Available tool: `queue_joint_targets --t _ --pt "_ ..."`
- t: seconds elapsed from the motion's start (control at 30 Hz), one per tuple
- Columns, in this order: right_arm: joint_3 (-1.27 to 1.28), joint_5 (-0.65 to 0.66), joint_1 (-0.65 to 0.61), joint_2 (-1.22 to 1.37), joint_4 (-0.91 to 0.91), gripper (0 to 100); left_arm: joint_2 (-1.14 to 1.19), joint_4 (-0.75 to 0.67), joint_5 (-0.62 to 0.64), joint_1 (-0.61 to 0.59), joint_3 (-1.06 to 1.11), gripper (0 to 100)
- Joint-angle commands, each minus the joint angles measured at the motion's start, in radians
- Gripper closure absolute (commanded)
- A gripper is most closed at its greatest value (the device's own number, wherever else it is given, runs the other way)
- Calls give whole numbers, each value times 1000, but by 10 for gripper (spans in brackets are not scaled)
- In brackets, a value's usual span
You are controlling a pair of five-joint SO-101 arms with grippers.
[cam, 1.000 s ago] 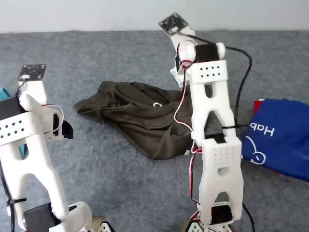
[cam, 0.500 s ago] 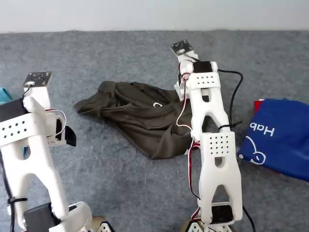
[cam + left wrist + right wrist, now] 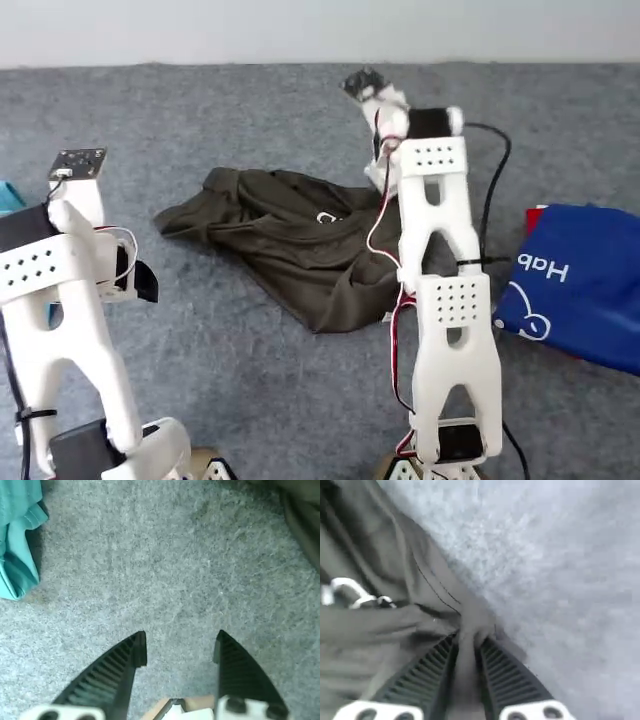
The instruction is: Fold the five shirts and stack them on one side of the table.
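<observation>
A dark olive shirt (image 3: 290, 240) lies crumpled in the middle of the grey carpeted table. My right gripper (image 3: 469, 639) is shut on a fold at the olive shirt's (image 3: 380, 605) far right edge, the cloth pinched between its black fingers (image 3: 435, 665). In the high view the right arm (image 3: 435, 220) stands over that edge. My left gripper (image 3: 178, 645) is open above bare carpet, near the left side of the table, with nothing between its fingers. A folded blue shirt (image 3: 585, 280) lies at the right. A teal shirt (image 3: 17, 535) lies by the left arm (image 3: 60, 290).
Grey carpet (image 3: 230, 370) covers the table in front of the olive shirt and behind it (image 3: 200, 110). A white wall runs along the far edge. Cables (image 3: 495, 190) hang along the right arm.
The right arm's wrist has dropped and swung by the olive shirt's far right edge. The left arm shifted slightly a second ago and has held still since.
</observation>
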Motion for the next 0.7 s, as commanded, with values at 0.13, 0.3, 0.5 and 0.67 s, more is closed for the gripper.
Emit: queue_joint_targets --t 0.13,0.3,0.5,0.67 --pt "-249 114 -45 -228 79 988 -35 -17 -3 12 -30 783" --pt "-256 161 -107 -354 61 988 -35 -15 -3 12 -44 783" --pt "-255 213 -208 -535 -101 988 -35 -11 -3 11 -44 783" --pt "-249 407 -348 -659 -275 988 -35 -11 -3 11 -42 817"
